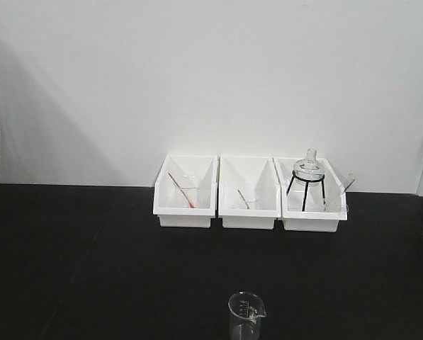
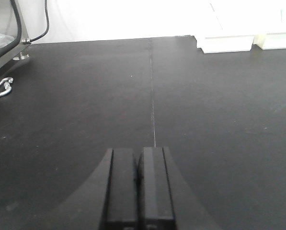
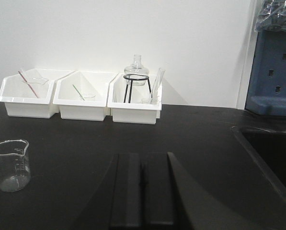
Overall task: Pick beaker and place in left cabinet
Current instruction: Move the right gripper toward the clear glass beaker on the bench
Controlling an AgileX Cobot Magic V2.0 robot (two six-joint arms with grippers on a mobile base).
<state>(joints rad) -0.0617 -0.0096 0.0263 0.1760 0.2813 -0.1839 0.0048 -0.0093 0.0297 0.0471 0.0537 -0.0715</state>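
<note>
Glass beaker (image 3: 11, 165), upright (left of my right gripper (image 3: 142, 160)), unseen by my left gripper (image 2: 139, 154). Both jaws closed, empty

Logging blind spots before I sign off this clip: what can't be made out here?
Small clear glass beaker: base cut off by the front view's lower edge; graduation marks too small to read.
Three white plastic bins: glassware inside blurred, partly behind front walls.
Light grey metal cabinet: not identifiable in any view.
</note>
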